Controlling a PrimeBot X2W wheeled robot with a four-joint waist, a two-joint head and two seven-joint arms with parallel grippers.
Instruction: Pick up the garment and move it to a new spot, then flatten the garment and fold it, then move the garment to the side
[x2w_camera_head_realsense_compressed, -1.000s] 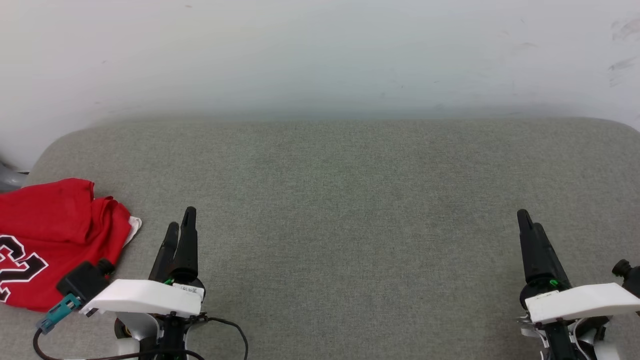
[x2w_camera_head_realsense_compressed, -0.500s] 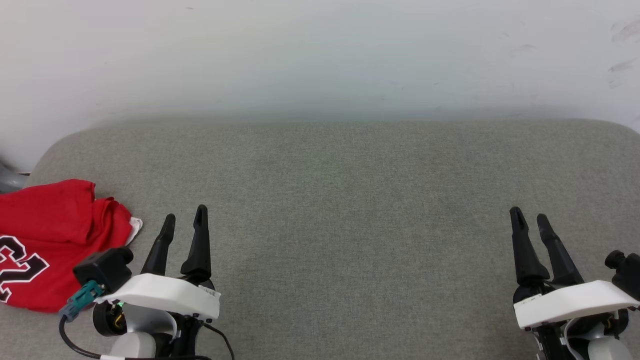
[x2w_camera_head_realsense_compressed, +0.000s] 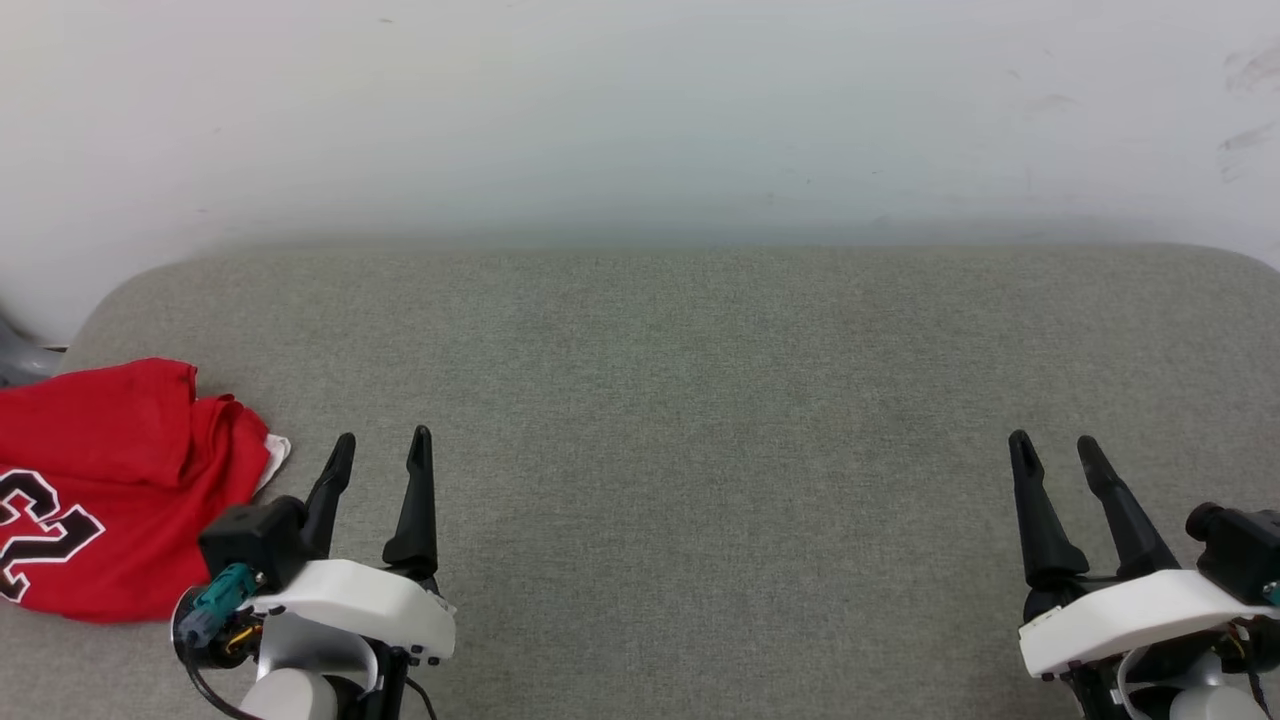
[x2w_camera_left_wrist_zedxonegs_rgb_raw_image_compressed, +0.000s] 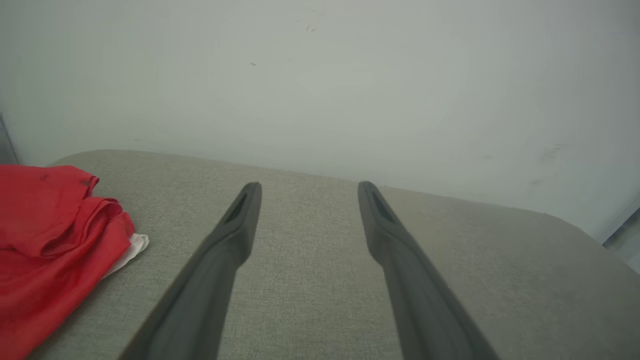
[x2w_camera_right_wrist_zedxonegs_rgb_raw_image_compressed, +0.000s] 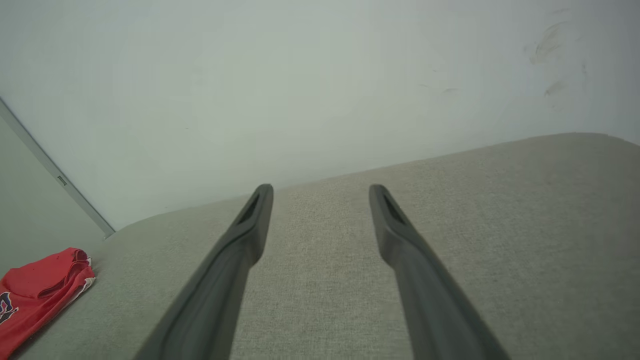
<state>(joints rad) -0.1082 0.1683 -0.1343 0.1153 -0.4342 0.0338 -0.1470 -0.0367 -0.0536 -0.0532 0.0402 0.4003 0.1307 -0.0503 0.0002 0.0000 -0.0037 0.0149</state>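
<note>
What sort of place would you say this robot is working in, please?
Probably an indoor test room or lab: a grey fabric-covered pad with rounded corners sits before a bare, scuffed white wall, and a red jersey lies at its left edge.

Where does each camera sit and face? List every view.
Head view: on the head, facing forward-down at the grey cushion; open left gripper and right gripper at bottom corners.
Left wrist view: on the left wrist, along its own fingers toward the wall; garment near left.
Right wrist view: likewise; garment far left.
Shared: garment, cushion, wall.
</note>
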